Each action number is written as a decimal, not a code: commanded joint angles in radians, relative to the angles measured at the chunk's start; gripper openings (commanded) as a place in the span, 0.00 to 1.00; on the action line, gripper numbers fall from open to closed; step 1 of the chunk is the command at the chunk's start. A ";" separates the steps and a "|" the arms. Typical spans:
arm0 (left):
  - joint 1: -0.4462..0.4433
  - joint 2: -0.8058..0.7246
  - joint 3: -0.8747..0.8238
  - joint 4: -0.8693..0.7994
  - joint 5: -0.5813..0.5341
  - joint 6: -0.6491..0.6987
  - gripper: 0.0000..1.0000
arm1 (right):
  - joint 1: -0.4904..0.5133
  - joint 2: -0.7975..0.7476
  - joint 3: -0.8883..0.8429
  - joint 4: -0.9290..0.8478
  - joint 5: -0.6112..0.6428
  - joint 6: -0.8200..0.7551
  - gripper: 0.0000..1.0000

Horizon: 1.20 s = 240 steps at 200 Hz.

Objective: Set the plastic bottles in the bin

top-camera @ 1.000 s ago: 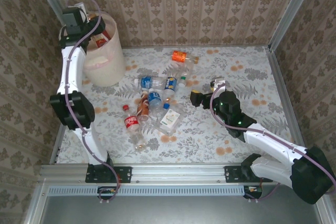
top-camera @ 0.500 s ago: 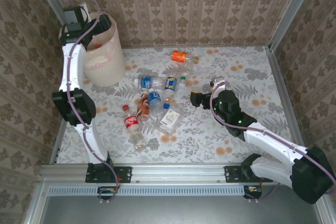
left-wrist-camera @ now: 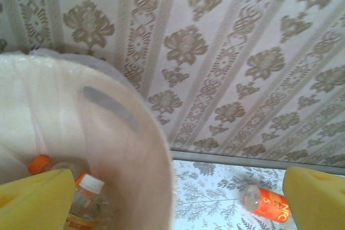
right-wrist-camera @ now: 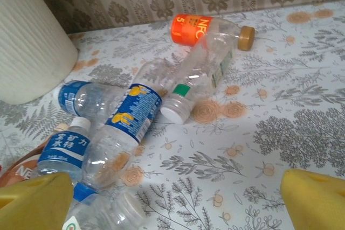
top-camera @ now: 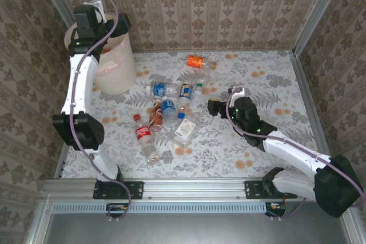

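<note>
Since the left end effector (top-camera: 110, 27) hangs over the tall cream-beige plastic bin (top-camera: 117, 72) at the desk's far left corner with its yellow pads (left-wrist-camera: 35, 200) spread wide and nothing between them, that drop looks finished; a few capped bottles lie inside the bin. The next pick seems to fall to the left end effector again, while the right one waits (top-camera: 213, 107), likewise wide open and empty, low over the floral-patterned desk (top-camera: 274, 78) just right of the heap of small clear plastic bottles (top-camera: 171, 104).

The likeliest target is the clear blue-labelled bottle at the left back of the heap, nearest the bin. It lies on its side, so its long axis runs roughly left to right. A good grasp would straddle the body crosswise to that axis, clear of the blue-labelled neighbours (right-wrist-camera: 126, 117). The orange-labelled bottle (right-wrist-camera: 207, 28) beyond lies along the wall, its cap pointing right.
</note>
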 commanded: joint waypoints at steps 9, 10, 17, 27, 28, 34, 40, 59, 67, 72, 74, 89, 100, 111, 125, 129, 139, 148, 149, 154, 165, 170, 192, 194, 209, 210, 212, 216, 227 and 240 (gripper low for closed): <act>-0.068 -0.101 -0.096 0.052 -0.132 0.034 1.00 | -0.004 0.025 0.029 -0.025 0.063 0.056 1.00; -0.072 -0.104 -0.101 0.054 -0.133 0.034 1.00 | -0.004 0.026 0.030 -0.025 0.064 0.057 1.00; -0.091 -0.121 -0.126 0.062 -0.151 0.034 1.00 | -0.004 0.030 0.031 -0.027 0.070 0.063 1.00; -0.119 -0.145 -0.166 0.073 -0.175 0.031 1.00 | -0.003 0.037 0.032 -0.030 0.076 0.069 1.00; -0.123 -0.148 -0.170 0.074 -0.179 0.031 1.00 | -0.003 0.037 0.032 -0.030 0.076 0.071 1.00; -0.140 -0.159 -0.189 0.076 -0.193 0.026 1.00 | -0.004 0.041 0.032 -0.033 0.081 0.074 1.00; -0.159 -0.169 -0.205 0.075 -0.204 0.023 1.00 | -0.004 0.044 0.033 -0.033 0.084 0.077 1.00; -0.215 -0.192 -0.254 0.064 -0.267 -0.009 1.00 | -0.005 0.053 0.034 -0.033 0.091 0.087 1.00; -0.236 -0.201 -0.286 0.072 -0.285 -0.032 1.00 | -0.005 0.056 0.035 -0.032 0.091 0.089 1.00; -0.249 -0.206 -0.307 0.083 -0.287 -0.045 1.00 | -0.005 0.057 0.036 -0.032 0.090 0.089 1.00; -0.254 -0.207 -0.313 0.086 -0.287 -0.049 1.00 | -0.005 0.057 0.036 -0.032 0.089 0.088 1.00; -0.289 -0.212 -0.357 0.087 -0.307 -0.100 1.00 | -0.006 0.059 0.038 -0.033 0.086 0.085 1.00; -0.318 -0.208 -0.386 0.091 -0.313 -0.144 1.00 | -0.007 0.059 0.039 -0.037 0.085 0.080 1.00; -0.347 -0.199 -0.404 0.090 -0.313 -0.174 1.00 | -0.007 0.056 0.039 -0.039 0.084 0.076 1.00; -0.386 -0.176 -0.405 0.062 -0.303 -0.219 1.00 | -0.008 0.053 0.038 -0.042 0.085 0.068 1.00; -0.393 -0.170 -0.403 0.049 -0.302 -0.236 1.00 | -0.008 0.052 0.038 -0.043 0.086 0.067 1.00; -0.427 -0.153 -0.403 0.020 -0.313 -0.288 1.00 | -0.008 0.050 0.036 -0.046 0.088 0.066 1.00; -0.446 -0.137 -0.412 -0.003 -0.328 -0.337 1.00 | -0.008 0.049 0.034 -0.048 0.089 0.068 1.00; -0.448 -0.135 -0.413 -0.005 -0.329 -0.345 1.00 | -0.008 0.049 0.034 -0.048 0.089 0.067 1.00; -0.456 -0.128 -0.422 -0.012 -0.337 -0.375 1.00 | -0.009 0.048 0.034 -0.050 0.090 0.068 1.00; -0.466 -0.109 -0.441 -0.023 -0.351 -0.429 1.00 | -0.010 0.047 0.034 -0.054 0.089 0.068 1.00; -0.468 -0.100 -0.450 -0.028 -0.361 -0.454 1.00 | -0.010 0.047 0.032 -0.057 0.089 0.066 1.00; -0.467 -0.061 -0.470 -0.070 -0.390 -0.561 1.00 | -0.010 0.047 0.037 -0.073 0.090 0.054 1.00; -0.467 -0.058 -0.470 -0.073 -0.392 -0.570 1.00 | -0.010 0.047 0.037 -0.075 0.091 0.053 1.00; -0.462 -0.032 -0.476 -0.085 -0.392 -0.620 1.00 | -0.010 0.041 0.040 -0.087 0.094 0.055 1.00; -0.462 -0.030 -0.477 -0.085 -0.392 -0.625 1.00 | -0.010 0.041 0.039 -0.087 0.094 0.055 1.00; -0.461 -0.026 -0.478 -0.086 -0.392 -0.633 1.00 | -0.010 0.040 0.039 -0.088 0.094 0.056 1.00; -0.458 -0.022 -0.482 -0.087 -0.391 -0.646 1.00 | -0.010 0.037 0.036 -0.090 0.096 0.056 1.00; -0.448 -0.006 -0.491 -0.085 -0.387 -0.695 1.00 | -0.010 0.026 0.032 -0.094 0.097 0.057 1.00; -0.434 0.013 -0.500 -0.082 -0.371 -0.751 1.00 | -0.010 0.014 0.026 -0.104 0.104 0.056 1.00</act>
